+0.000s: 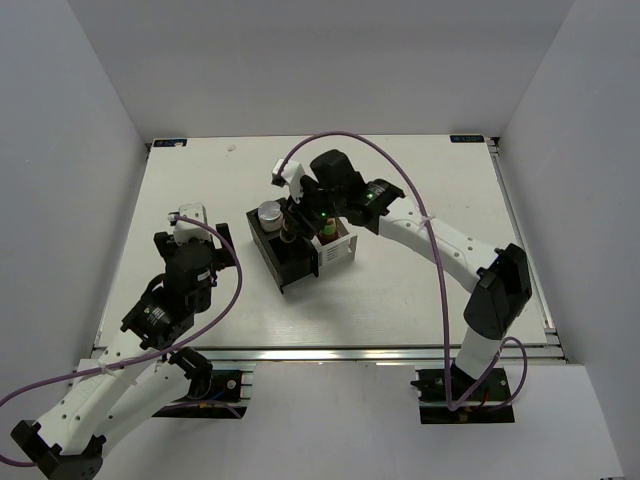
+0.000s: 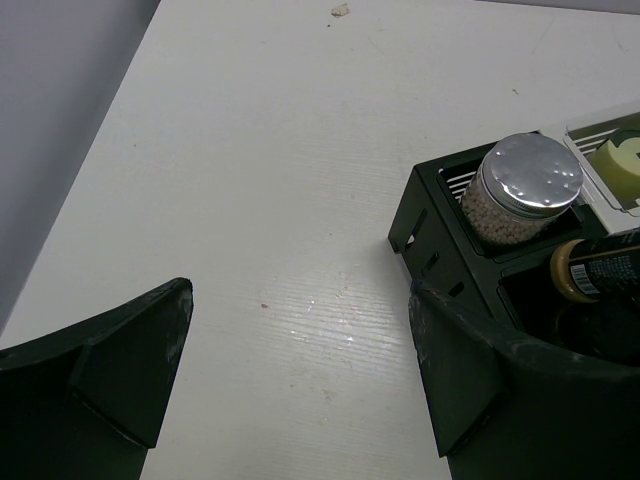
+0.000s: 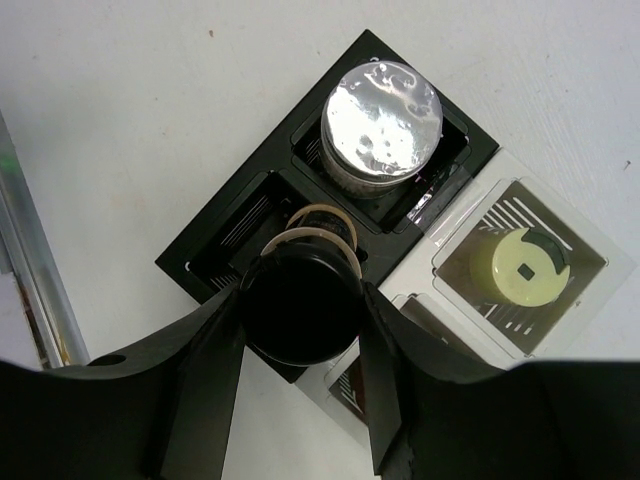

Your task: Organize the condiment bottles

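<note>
Condiment bottles (image 3: pixel 382 120) are gathered in the black-and-white rack (image 1: pixel 288 265) in the middle of the bench (image 1: pixel 420 300). From overhead the right jaws hide most of them, and only the silver-lidded jar (image 1: pixel 269 212) shows plainly, at the rack's far left corner.

The right wrist view looks straight down. The right jaws are closed on a black-lidded jar (image 3: pixel 300 305) over the black pocket beside the silver-lidded one. I cannot tell whether it rests on the bottom. A yellow-capped bottle (image 3: pixel 520 268) stands in a white pocket.

The left wrist view alone shows the silver-lidded jar's side, filled with pale beads. The left jaws are spread wide and hold nothing, high over bare bench just left of the rack.
</note>
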Available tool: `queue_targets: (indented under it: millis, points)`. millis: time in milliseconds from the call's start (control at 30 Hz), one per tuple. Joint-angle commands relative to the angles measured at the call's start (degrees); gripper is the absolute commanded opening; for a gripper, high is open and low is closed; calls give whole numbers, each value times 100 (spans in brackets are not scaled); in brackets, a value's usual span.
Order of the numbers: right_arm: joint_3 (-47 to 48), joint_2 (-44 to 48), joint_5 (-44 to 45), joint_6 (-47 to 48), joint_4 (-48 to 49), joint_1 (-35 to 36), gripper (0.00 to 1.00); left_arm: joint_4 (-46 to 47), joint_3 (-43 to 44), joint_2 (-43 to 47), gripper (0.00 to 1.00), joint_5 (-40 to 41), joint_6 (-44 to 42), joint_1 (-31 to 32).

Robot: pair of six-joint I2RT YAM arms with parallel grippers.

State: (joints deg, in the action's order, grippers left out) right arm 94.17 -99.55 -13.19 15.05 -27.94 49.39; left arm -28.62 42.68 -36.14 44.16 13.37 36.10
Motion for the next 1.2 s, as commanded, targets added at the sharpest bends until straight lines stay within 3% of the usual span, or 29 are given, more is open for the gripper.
queue_targets:
  millis: [0,500,1100,1167]
  points:
    - [304,-135,-34,86,-71,-25,0,67,-31,54,98,-13,-1,-41]
    - [427,-452,-737,244,-352,18,0,94,-40,81,98,-22,-9,-41]
    - [726,-917,-439,411,-598,238,0,94,-31,107,98,-4,-9,-50]
    - [769,-996,-430,402,-581,256,7,94,-49,107,98,-4,-9,-50]
